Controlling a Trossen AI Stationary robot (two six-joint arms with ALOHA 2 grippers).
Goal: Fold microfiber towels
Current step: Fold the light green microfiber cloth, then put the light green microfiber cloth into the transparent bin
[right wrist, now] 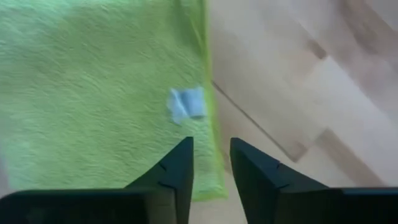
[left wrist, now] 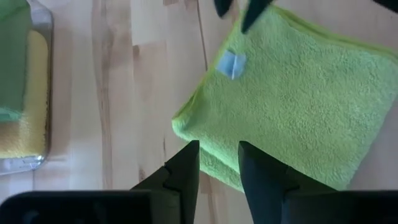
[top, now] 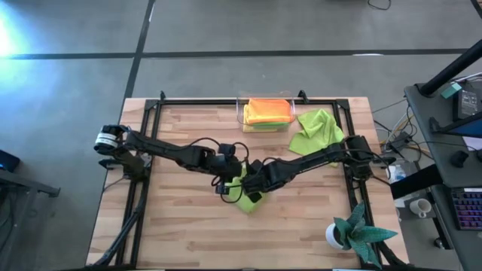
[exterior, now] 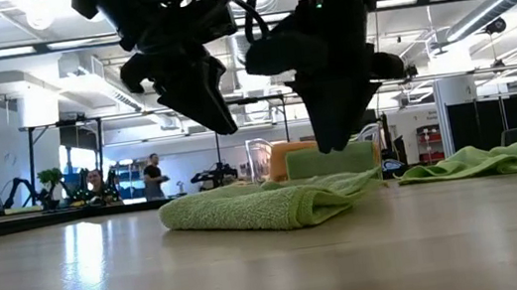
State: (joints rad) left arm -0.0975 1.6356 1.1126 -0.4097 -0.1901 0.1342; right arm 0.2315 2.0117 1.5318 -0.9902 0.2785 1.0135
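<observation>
High view: both arms are seen reaching toward the middle of the wooden table [top: 188, 218], where a folded lime green towel [top: 245, 197] lies flat on the boards. The left gripper [top: 228, 179] and the right gripper [top: 254, 187] are held close together right over that towel. In the low view the two grippers are seen raised clear of the towel, with nothing pinched between the fingers of either. In the left wrist view the fingers [left wrist: 186, 168] are parted with a gap between them, empty, above a corner of the folded towel, on which a small pale label [left wrist: 232, 64] is seen. In the right wrist view the fingers [right wrist: 181, 163] are likewise spread and empty, above the towel's edge beside the same label. A second lime green towel [top: 316, 129] is left crumpled near the far right part of the table. Just beside it, at the far edge, a clear plastic bin [top: 242, 113] is found, in which folded towels are stacked, an orange one [top: 268, 107] on top. A teal plant in a white pot [top: 352, 232] is placed at the near right corner.
</observation>
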